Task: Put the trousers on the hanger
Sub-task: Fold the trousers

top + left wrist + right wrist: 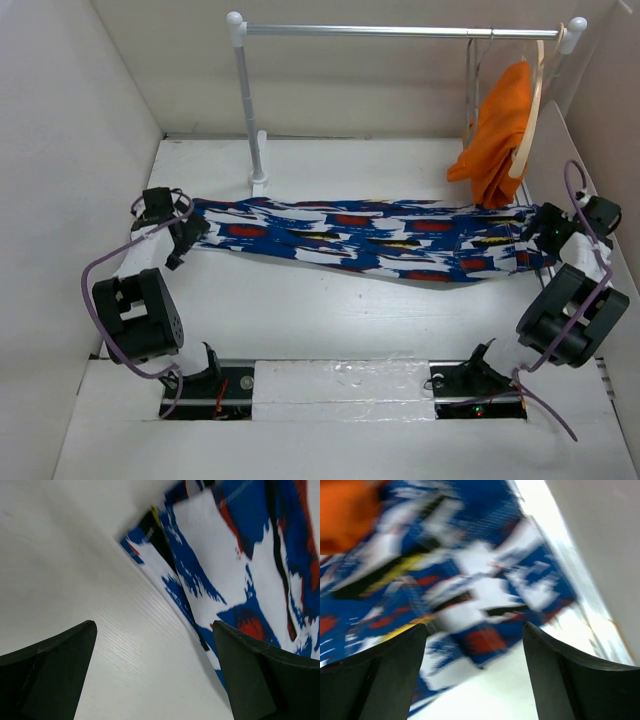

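Note:
The trousers (pixel 360 235) lie stretched flat across the table, dark blue with red, white, yellow and black streaks. My left gripper (pixel 186 236) is at their left end, open, with bare table between its fingers (pixel 155 626); the cloth edge (pixel 240 555) runs just inside its right finger. At the right end my right gripper (pixel 541 228) is open and holds nothing (pixel 475 626), with the trousers' corner (pixel 470 580) below it, blurred. The grey wire hanger (pixel 468 90) hangs from the rail at the back right.
A clothes rail (pixel 400 31) on a white post (pixel 247 110) stands at the back. A pale wooden hanger (pixel 535 110) with an orange garment (pixel 497 130) hangs at its right end, close above the right gripper. White walls close in on both sides.

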